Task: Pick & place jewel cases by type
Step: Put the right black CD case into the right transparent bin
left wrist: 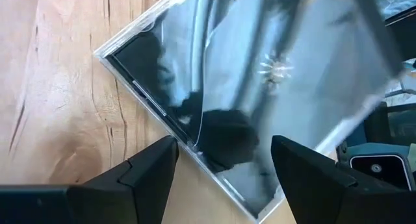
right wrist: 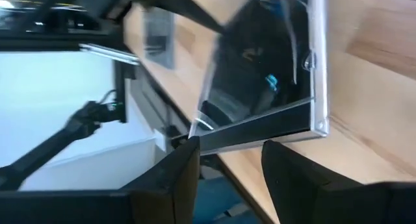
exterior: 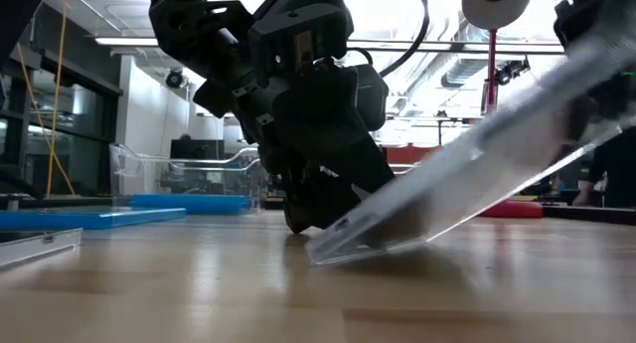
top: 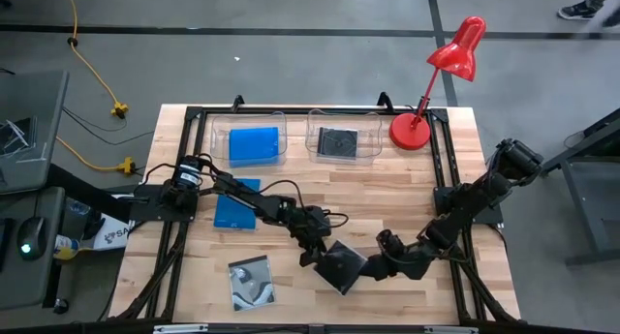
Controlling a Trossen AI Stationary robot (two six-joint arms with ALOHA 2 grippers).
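Observation:
A black jewel case [top: 341, 266] stands tilted near the table's front middle. Its low edge [exterior: 333, 246] rests on the wood and its other edge is raised. My left gripper [top: 312, 249] is open at the low edge, one finger on each side of it [left wrist: 224, 146]. My right gripper [top: 373, 266] is open at the raised edge [right wrist: 231, 149]. Two blue cases [top: 235, 210] lie flat at the left. A silvery-covered case [top: 252, 281] lies flat near the front. One blue case [top: 254, 143] and one black case [top: 339, 142] lie in the clear tubs. My left gripper stands over the case's low edge [left wrist: 195, 143], slanting down from the table's left. I cannot tell whether its fingers touch the case. My right gripper meets the raised edge [right wrist: 260, 130], which lies across both fingertips [right wrist: 188, 149] and not between them. It comes slanting from the table's right. The case leans, its opposite edge on the table.
Two clear tubs [top: 218, 131] [top: 312, 131] stand side by side at the far edge. A red desk lamp [top: 412, 131] stands to their right. A black frame [top: 184, 116] borders the tabletop. Bare wood lies at the front right.

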